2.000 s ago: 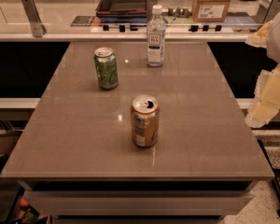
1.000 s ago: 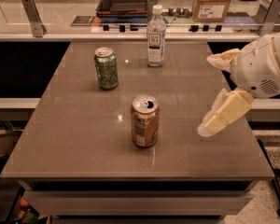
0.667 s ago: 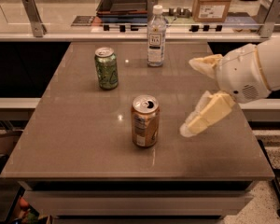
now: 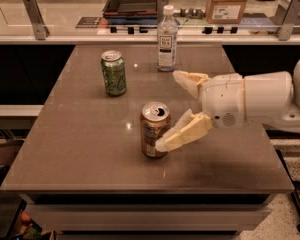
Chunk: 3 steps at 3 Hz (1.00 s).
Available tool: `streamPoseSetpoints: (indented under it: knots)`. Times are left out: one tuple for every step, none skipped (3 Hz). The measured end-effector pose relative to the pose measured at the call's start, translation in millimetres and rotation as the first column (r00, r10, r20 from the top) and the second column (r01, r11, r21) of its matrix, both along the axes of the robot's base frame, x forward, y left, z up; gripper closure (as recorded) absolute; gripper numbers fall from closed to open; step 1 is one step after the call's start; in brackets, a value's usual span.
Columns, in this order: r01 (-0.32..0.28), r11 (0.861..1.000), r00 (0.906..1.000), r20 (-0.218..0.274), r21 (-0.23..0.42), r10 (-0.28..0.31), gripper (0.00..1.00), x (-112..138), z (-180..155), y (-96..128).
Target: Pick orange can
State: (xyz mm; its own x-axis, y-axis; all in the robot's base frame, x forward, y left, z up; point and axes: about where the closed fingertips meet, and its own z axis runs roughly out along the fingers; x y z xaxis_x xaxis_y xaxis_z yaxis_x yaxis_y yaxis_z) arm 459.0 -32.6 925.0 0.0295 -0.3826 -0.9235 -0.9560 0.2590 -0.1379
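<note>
The orange can [image 4: 153,130] stands upright near the middle of the brown table [image 4: 80,144], with orange-tan sides and a silver pull-tab top. My gripper [image 4: 175,111] comes in from the right on a white arm and is open. Its cream near finger [image 4: 185,132] lies right beside the can's right side, tip in front of the can, up near the height of its top. The far finger [image 4: 189,81] points left, behind and above the can. The can is not held.
A green can [image 4: 113,73] stands at the back left of the table. A clear plastic bottle [image 4: 167,39] stands at the back centre. Behind the table runs a counter with a dark tray [image 4: 134,1] and a cardboard box [image 4: 229,3].
My gripper has moved left across the table from the right edge to the orange can. The cans and bottle have not moved.
</note>
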Motion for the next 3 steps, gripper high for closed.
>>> streamPoseSetpoints:
  knots:
    - [-0.012, 0.989, 0.9992, 0.041, 0.147, 0.007, 0.0, -0.3, -3.4, 27.1]
    - [-0.034, 0.973, 0.9986, 0.048, 0.227, 0.024, 0.0, -2.4, -12.9, 46.7]
    - [-0.007, 0.966, 0.9997, 0.025, 0.257, 0.001, 0.0, -2.8, -30.8, 46.1]
